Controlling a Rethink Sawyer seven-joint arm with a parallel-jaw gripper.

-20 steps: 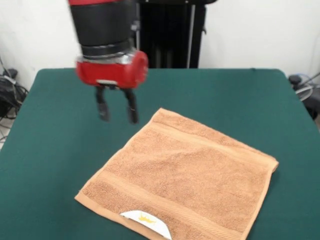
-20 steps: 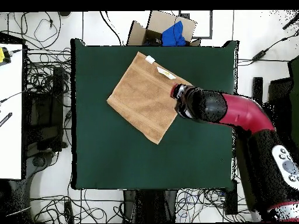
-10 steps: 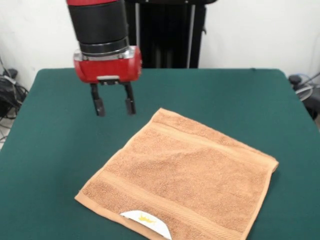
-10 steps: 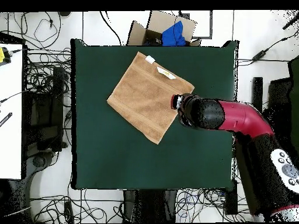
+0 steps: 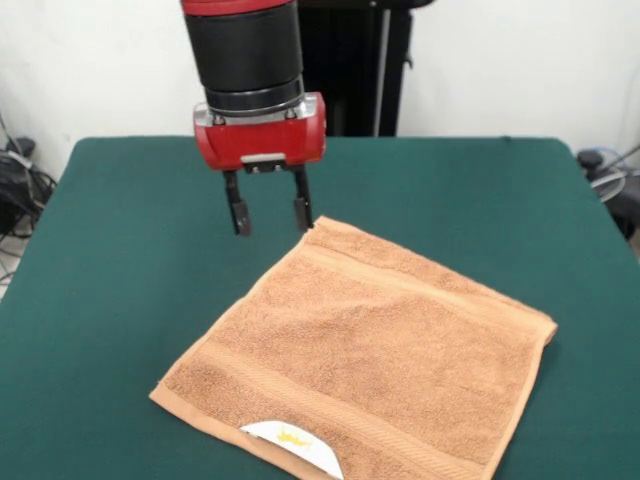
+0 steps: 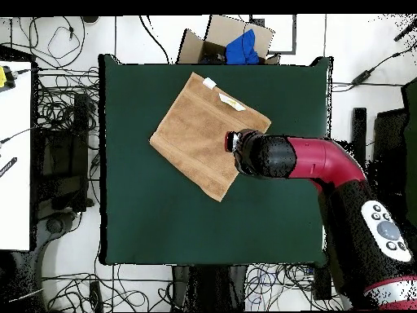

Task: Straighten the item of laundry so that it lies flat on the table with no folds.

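front: low, across table point(image 5: 120, 250) | overhead: straight down, wider | shared: table

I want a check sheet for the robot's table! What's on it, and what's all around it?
Surface: green table, bare apart from the towel.
Job's thing: peach-orange towel spread flat, no folds seen; white tag at its near edge.
Clutter: nothing seen on the table.
Pincer: pincer open, empty, hanging above the table beside the towel's far corner.
Cables: many loose cables on the floor around the table.
Surroundings: cardboard box holding something blue beyond one table edge; white wall.
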